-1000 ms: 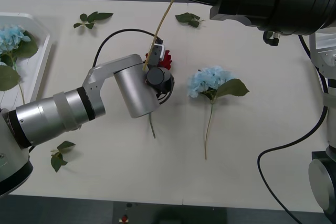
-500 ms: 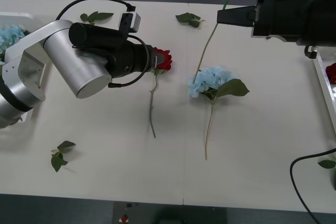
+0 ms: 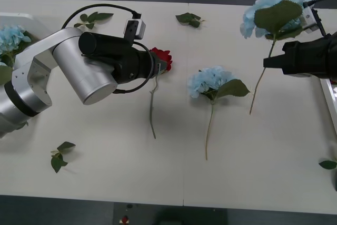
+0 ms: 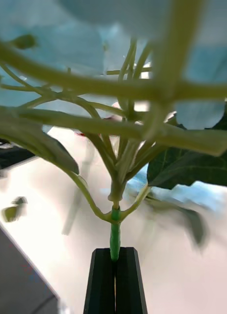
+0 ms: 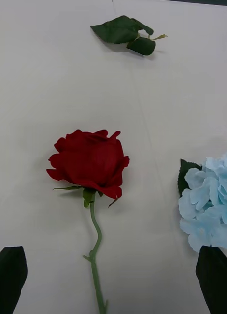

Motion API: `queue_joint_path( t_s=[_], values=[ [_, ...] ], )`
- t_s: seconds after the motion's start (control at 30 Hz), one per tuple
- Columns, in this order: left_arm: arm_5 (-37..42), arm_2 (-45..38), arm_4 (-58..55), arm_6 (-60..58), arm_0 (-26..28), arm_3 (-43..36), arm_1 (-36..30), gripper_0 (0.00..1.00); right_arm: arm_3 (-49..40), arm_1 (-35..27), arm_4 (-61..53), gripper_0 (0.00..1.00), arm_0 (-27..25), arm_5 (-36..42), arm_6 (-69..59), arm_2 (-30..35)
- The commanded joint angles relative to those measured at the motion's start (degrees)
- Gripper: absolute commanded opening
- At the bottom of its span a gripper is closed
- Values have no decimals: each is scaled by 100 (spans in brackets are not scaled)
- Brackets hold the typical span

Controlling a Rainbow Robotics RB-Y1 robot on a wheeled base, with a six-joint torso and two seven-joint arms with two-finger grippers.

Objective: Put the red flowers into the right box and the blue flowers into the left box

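A red flower (image 3: 161, 58) lies on the table, its stem running toward the near edge. My left gripper (image 5: 112, 251) hovers open just above it; the red flower's bloom (image 5: 89, 163) sits between and ahead of the black fingers (image 5: 10, 272). My right gripper (image 4: 115, 254) is shut on the green stem of a blue flower (image 3: 275, 10), held in the air at the right. Another blue flower (image 3: 209, 81) lies mid-table. The left box (image 3: 39, 31) holds a blue flower (image 3: 11, 37). A sliver of the right box (image 3: 330, 98) shows at the right edge.
Loose green leaf sprigs lie at the back left (image 3: 93, 18), back centre (image 3: 189, 19), front left (image 3: 60, 157) and near the right edge (image 3: 327, 165). A black cable (image 3: 100, 10) loops over my left arm.
My right gripper has carried the blue flower to the right and nearer, so the whole bloom now shows. My left arm has risen a little, still over the red flower.
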State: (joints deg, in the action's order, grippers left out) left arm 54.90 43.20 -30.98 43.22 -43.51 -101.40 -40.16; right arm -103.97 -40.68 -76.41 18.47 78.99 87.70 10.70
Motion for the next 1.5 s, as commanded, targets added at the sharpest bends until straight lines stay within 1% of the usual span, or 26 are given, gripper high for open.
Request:
queue_joint_path(
  t_s=[0.03, 0.2, 0.47, 0.5, 0.53, 0.57, 0.6, 0.63, 0.7, 0.8, 1.0, 1.27, 1.37, 1.5],
  values=[
    [-67, -66, 136, -51, -114, 138, 157, 100, -97, -177, 628, 0, -203, 3, -210, 178],
    [-67, 13, 426, -42, -141, 524, 412, 100, -97, -238, 1471, 0, -405, 3, -315, 196],
    [-67, 453, 1121, -59, -396, 1518, 904, 100, -97, -256, 1937, 0, -581, -6, -368, 196],
    [-67, 497, 1200, -51, -431, 1641, 975, 100, -97, -256, 1946, 8, -598, 3, -350, 187],
    [-67, 532, 1261, -51, -457, 1729, 1018, 100, -97, -256, 1937, 21, -598, 3, -350, 196],
    [-76, 611, 1332, -59, -492, 1843, 1080, 100, -97, -256, 1920, 48, -598, 3, -333, 187],
    [-67, 646, 1367, -68, -519, 1904, 1106, 100, -97, -256, 1920, 62, -598, 3, -324, 187],
    [-67, 708, 1419, -68, -563, 2045, 1177, 100, -97, -256, 1876, 85, -598, 3, -315, 196],
    [-67, 796, 1490, -86, -624, 2212, 1256, 100, -97, -256, 1788, 100, -598, 3, -306, 196],
    [-67, 831, 1507, -77, -668, 2353, 1335, 100, -97, -256, 1594, 100, -598, 3, -289, 196],
    [-67, 839, 1516, -86, -668, 2353, 1370, 100, -97, -256, 1304, 100, -598, 3, -245, 222],
    [-67, 1006, 1551, -68, -668, 2414, 1396, 100, -115, -256, 153, 100, -581, 11, -183, 477],
    [-67, 1094, 1630, -59, -686, 2414, 1396, 100, -115, -247, -234, 100, -581, 134, -218, 591],
    [-67, 1253, 1876, -42, -738, 2476, 1414, 100, -115, -142, -374, 100, -581, 416, -183, 820]
  ],
)
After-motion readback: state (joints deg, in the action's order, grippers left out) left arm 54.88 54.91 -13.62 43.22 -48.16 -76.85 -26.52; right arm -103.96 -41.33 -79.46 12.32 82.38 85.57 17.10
